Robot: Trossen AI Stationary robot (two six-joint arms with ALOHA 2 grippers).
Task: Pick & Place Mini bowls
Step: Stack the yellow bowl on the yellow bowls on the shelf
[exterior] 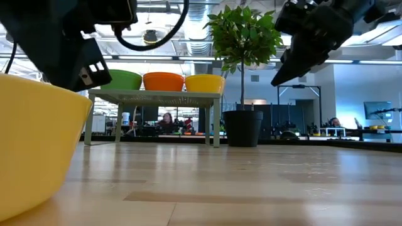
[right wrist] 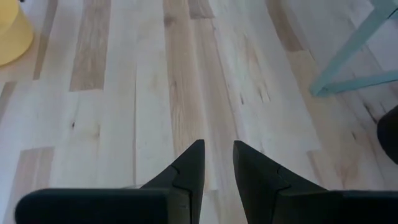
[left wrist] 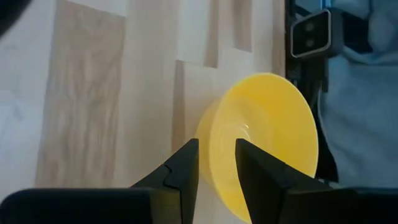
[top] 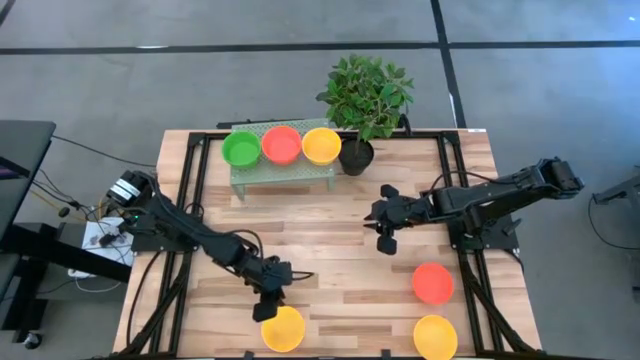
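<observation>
A yellow mini bowl (top: 283, 328) (left wrist: 267, 137) rests on its base near the table's front edge. My left gripper (top: 270, 303) (left wrist: 216, 157) hovers just above its far rim, slanting down, fingers open, one to each side of the rim line; in the low view it (exterior: 88, 72) is clear of the bowl (exterior: 31, 144). My right gripper (top: 374, 214) (right wrist: 217, 149) hangs open over bare wood mid-table, with nothing between its fingers. A red mini bowl (top: 432, 283) and another yellow one (top: 435, 337) sit at the front right.
A small pale green stand (top: 285, 168) at the far side carries a green (top: 240, 148), a red-orange (top: 281, 144) and a yellow bowl (top: 321, 145) in a row. A black plant pot (top: 356, 156) with a leafy plant stands right of it. Bare wood lies between the arms.
</observation>
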